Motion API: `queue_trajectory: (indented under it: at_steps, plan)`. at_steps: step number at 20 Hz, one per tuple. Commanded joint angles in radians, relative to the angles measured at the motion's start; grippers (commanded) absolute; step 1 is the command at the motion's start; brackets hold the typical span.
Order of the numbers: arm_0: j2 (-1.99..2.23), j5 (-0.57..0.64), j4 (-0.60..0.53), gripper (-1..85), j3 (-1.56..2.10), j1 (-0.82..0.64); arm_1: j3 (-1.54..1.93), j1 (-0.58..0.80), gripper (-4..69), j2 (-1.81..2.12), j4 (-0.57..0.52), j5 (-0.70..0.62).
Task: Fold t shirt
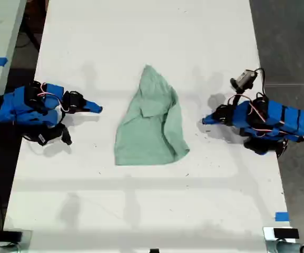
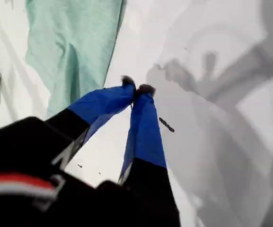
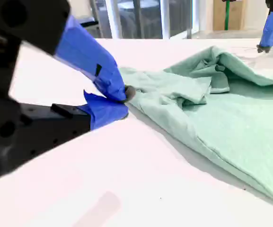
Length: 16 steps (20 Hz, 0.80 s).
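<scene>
No readable text anywhere.
Checked all three views: no print, label or number I can read on the t shirt (image 1: 150,124), on my fingers, or on the worktop (image 1: 141,42). Blue tape bits (image 1: 281,216) at the worktop's edge in the exterior view are blank. Small dark marks on the worktop are specks, not characters.

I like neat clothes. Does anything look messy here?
Yes. The t shirt lies crumpled in the middle of the table: wrinkled, bunched to a point at the exterior view's top, with a flap folded over itself. Not a tidy fold.
</scene>
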Motion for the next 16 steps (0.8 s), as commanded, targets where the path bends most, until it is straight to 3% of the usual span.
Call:
queue_trajectory:
  at_steps: [1, 4, 6, 9, 11, 14, 16]
  plan:
    - [0.006, -0.031, 0.025, 0.7, -0.003, -0.006, 0.057, 0.011, 2.2, 0.018, 0.005, 0.015]
    - [0.006, -0.031, 0.048, 3.6, -0.015, -0.012, 0.057, 0.011, 2.2, 0.018, 0.005, 0.015]
    - [0.006, -0.031, 0.048, -0.1, -0.017, 0.006, 0.057, 0.009, 2.2, 0.018, 0.005, 0.015]
    - [-0.074, -0.176, 0.166, -0.2, -0.121, -0.012, 0.057, 0.011, 2.2, 0.018, 0.005, 0.017]
    - [-0.554, -0.179, 0.071, -0.2, -0.345, -0.003, 0.057, 0.014, 2.2, 0.018, 0.005, 0.017]
    - [-1.121, -0.21, 0.132, 0.7, -0.802, 0.127, 0.057, 0.014, 2.2, 0.018, 0.005, 0.017]
    - [-1.267, -0.287, 0.127, 18.9, -0.917, 0.218, 0.057, 0.012, 2.2, 0.018, 0.008, 0.017]
